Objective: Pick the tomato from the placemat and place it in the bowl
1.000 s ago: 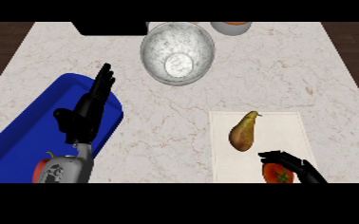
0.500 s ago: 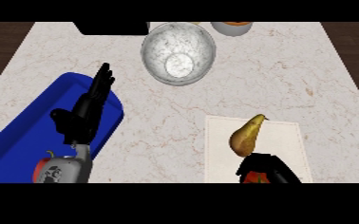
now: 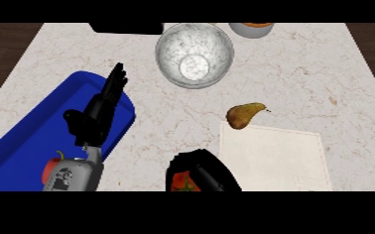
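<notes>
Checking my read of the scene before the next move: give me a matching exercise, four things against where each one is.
Things:
1. tomato
2. pear
3. bowl
4. left hand

Places:
A. over the blue tray
B. in the right hand
C. at the placemat's far left corner
D. near the counter's far edge

Pairs: 1-B, 2-C, 3-D, 4-A.
</notes>
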Action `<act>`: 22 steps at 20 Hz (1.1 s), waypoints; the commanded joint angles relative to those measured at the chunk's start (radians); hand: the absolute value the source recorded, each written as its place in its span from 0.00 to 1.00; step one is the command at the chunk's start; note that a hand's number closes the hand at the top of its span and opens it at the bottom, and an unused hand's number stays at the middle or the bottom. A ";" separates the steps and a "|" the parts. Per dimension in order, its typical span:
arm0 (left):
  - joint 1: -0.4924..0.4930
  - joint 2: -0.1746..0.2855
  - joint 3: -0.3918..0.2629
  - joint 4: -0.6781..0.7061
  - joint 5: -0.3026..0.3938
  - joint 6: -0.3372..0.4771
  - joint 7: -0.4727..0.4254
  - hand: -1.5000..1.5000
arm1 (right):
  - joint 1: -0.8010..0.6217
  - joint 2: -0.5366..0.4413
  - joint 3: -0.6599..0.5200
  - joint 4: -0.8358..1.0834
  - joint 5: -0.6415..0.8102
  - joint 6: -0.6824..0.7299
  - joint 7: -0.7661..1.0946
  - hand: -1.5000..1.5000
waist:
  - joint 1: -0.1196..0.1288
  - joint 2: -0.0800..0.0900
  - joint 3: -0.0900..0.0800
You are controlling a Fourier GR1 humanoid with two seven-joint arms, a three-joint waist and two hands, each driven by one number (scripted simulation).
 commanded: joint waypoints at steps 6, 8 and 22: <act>0.045 -0.004 0.004 0.020 -0.008 0.005 -0.036 0.50 | -0.340 0.016 0.242 -0.146 -0.056 -0.402 0.256 1.00 | -0.022 -0.007 0.000; 0.016 0.009 0.007 -0.034 -0.007 0.006 0.033 0.50 | -0.444 0.016 0.226 -0.198 -0.025 -0.413 0.367 1.00 | -0.023 -0.010 0.000; -0.030 0.008 0.056 0.047 0.017 -0.011 -0.014 0.50 | -1.130 0.016 0.031 -0.019 -0.097 -0.455 0.944 1.00 | -0.017 -0.005 -0.002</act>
